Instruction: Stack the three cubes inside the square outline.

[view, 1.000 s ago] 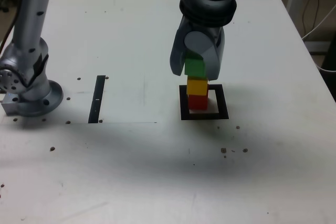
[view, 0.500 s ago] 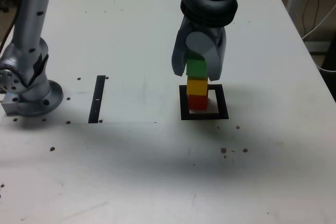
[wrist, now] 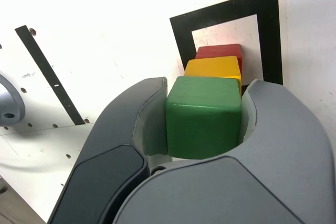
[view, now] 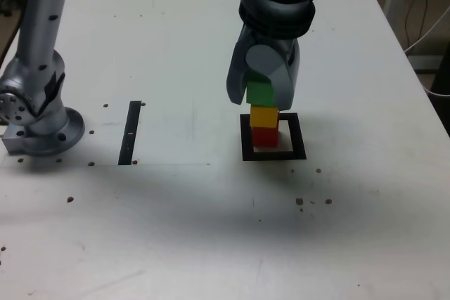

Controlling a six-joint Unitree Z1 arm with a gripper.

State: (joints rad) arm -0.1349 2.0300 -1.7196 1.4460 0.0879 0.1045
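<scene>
**A:** Where are the blocks sitting at this moment?

**B:** The small matte red cube (view: 265, 137) is resting on the pale centre of the flat black square outline (view: 245, 140), towards the side of that frame on the exterior view's left. The small matte yellow cube (view: 264, 116) is sitting directly on top of the red one, and the small matte green cube (view: 259, 93) is sitting above the yellow one, so the three are forming one column on the white table (view: 176, 47).

**A:** And what is the grey gripper (view: 259, 91) doing?

**B:** It is pointing down over the column, and its two curved grey jaws are standing on either side of the green cube. In the wrist view the gripper (wrist: 203, 113) is pressing both of its jaws against opposite faces of the green cube (wrist: 203, 116), so it is clamping that block. The yellow cube (wrist: 212, 67) and red cube (wrist: 219, 51) are showing beyond it, inside the square outline (wrist: 181, 35).

**A:** Is the green cube touching the yellow one?

**B:** In the exterior view they are looking flush, though I cannot tell for certain.

**A:** Anything else on the table?

**B:** A narrow black strip (view: 131, 133) is lying well apart from the outline, towards the exterior view's left, near the arm's grey base (view: 39, 114).
</scene>
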